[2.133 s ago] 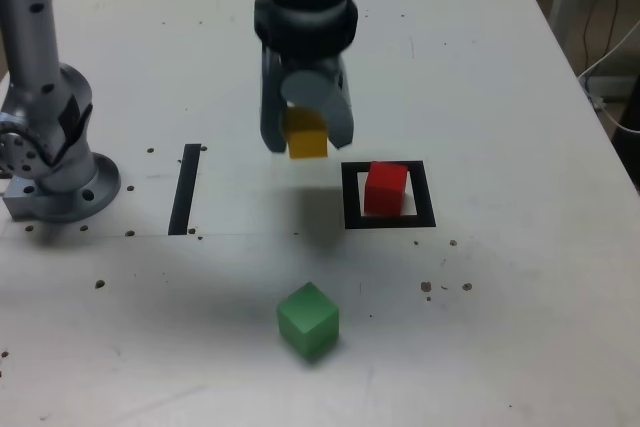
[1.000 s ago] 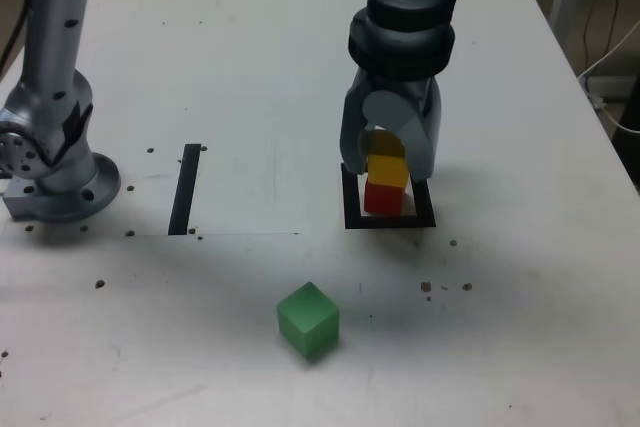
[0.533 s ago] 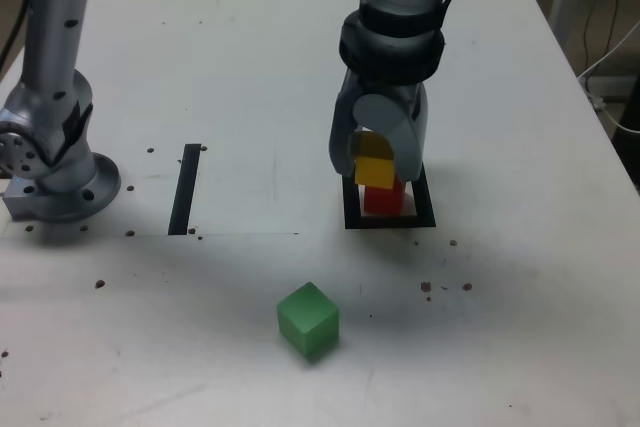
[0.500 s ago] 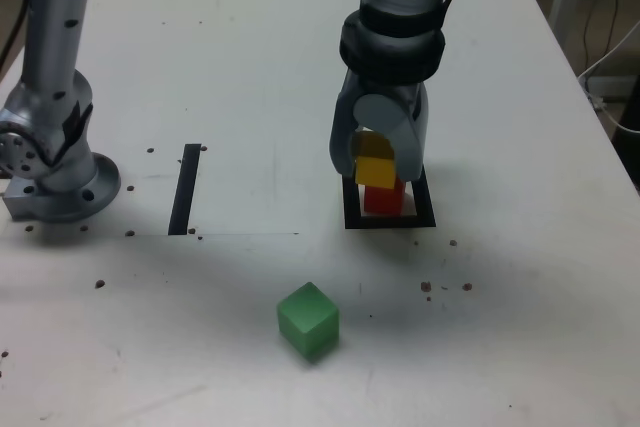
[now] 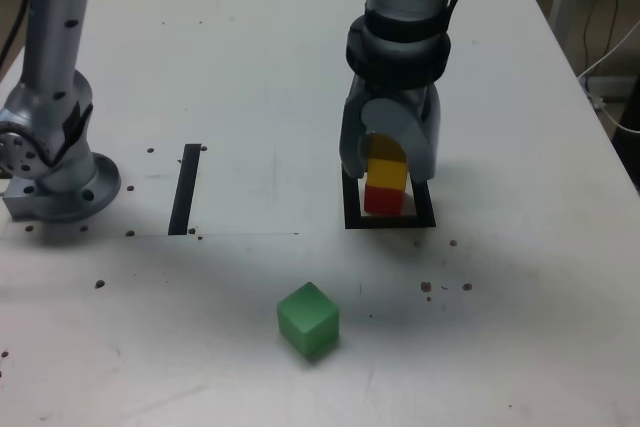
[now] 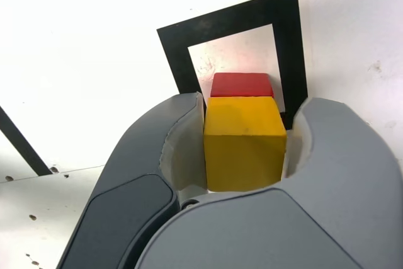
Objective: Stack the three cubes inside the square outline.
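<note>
The yellow cube rests squarely on the red cube, and both stand inside the square outline of black tape. My gripper reaches down over the stack, one finger on each side of the yellow cube. In the wrist view the yellow cube fills the space between the grey fingers of my gripper. I cannot tell whether they still press it. The red cube peeks out beneath, within the square outline. The green cube lies alone nearer the front of the table.
The arm's grey base stands at the exterior view's left. A straight black tape strip lies between the base and the outline. Cables hang off the table's edge at the exterior view's right.
The gripper shifted slightly to the exterior view's right and lower. The yellow cube, earlier offset and tilted above the red one, now sits aligned on top of it.
</note>
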You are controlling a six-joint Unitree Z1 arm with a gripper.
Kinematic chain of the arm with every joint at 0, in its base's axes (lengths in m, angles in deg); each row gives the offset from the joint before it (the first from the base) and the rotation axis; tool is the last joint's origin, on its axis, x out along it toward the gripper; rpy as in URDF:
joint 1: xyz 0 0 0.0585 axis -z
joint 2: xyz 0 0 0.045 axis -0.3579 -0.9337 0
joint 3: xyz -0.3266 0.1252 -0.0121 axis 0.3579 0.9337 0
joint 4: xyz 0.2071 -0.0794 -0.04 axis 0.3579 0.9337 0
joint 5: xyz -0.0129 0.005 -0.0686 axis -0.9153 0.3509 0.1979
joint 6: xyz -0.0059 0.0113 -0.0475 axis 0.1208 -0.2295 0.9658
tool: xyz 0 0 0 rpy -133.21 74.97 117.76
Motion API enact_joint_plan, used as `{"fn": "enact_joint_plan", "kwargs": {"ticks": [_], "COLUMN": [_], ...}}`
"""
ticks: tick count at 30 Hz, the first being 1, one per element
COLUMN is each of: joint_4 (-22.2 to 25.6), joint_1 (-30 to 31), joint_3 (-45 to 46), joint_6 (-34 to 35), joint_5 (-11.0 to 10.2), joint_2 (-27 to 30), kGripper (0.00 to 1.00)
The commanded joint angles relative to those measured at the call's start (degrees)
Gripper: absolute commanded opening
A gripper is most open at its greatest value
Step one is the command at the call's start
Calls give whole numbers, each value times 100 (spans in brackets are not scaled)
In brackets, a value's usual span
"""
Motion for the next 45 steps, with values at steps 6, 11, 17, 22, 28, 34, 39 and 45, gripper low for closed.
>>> {"fn": "enact_joint_plan", "kwargs": {"ticks": [6, 11, 17, 22, 28, 34, 39, 45], "joint_4": [75, 126, 199, 265, 709, 810, 711, -44], "joint_1": [-1, -1, -1, 20, 251, 858, 1315, 1931], "joint_3": [37, 30, -13, 11, 338, 673, 800, 1023], "joint_6": [108, 137, 142, 169, 910, 2470, 3578, 4699], "joint_5": [-91, -100, -68, 57, 546, 663, 603, 900], "joint_2": [159, 257, 337, 417, 780, 1109, 1237, 1273], "kGripper": [99, 99, 99, 100, 100, 100, 100, 100]}}
